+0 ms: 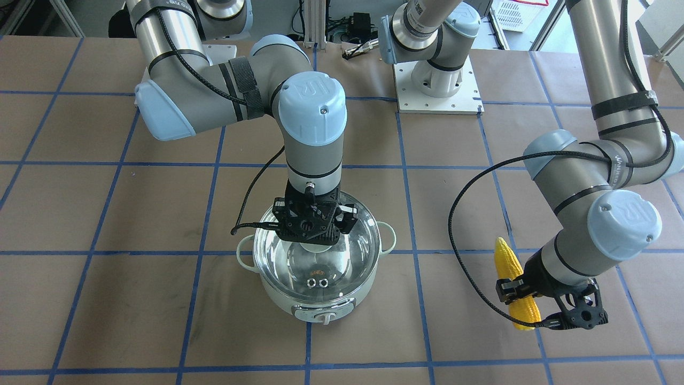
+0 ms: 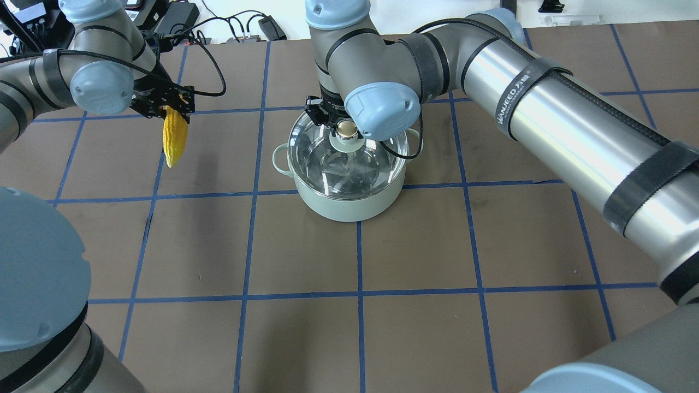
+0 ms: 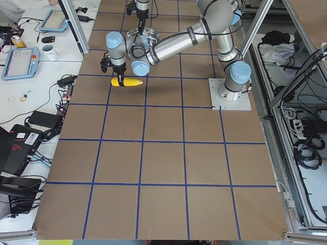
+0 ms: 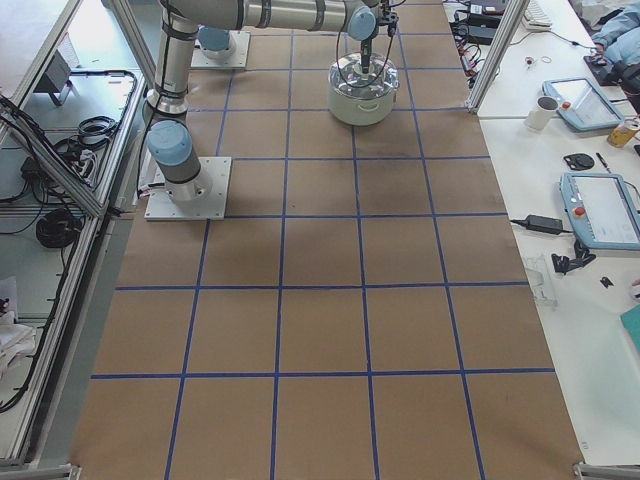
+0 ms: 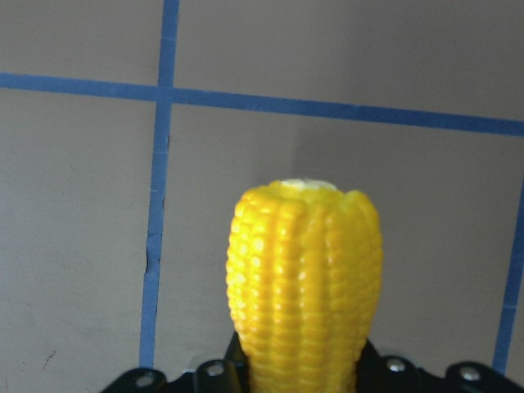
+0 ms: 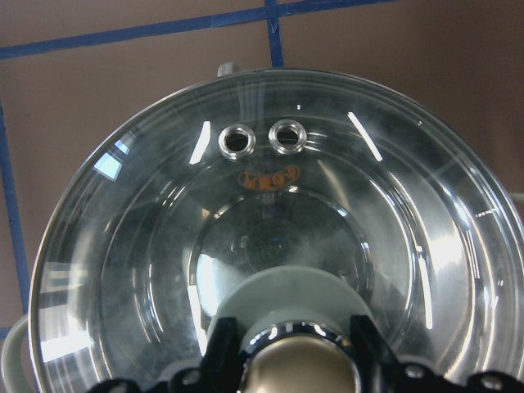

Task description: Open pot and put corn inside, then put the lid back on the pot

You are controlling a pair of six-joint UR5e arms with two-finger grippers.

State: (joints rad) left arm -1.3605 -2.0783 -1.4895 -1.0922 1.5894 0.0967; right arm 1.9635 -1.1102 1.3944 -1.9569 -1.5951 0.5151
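The brown, blue-gridded tabletop (image 2: pixel 437 245) carries the mint-green pot (image 2: pixel 344 204) near its middle. The glass lid (image 1: pixel 278 251) sits over the pot's mouth, though whether it rests on the rim or hangs just above it is hard to tell. The yellow corn (image 2: pixel 175 136) is well apart from the pot on the robot's left, pinched across its middle by the left gripper (image 2: pixel 166 106) jaws. The right gripper (image 2: pixel 346 129) comes straight down onto the lid, its jaws still open on either side of the beige knob (image 2: pixel 346 127).

Blue-gridded brown table (image 2: pixel 415 327), white mug (image 3: pixel 49 51)
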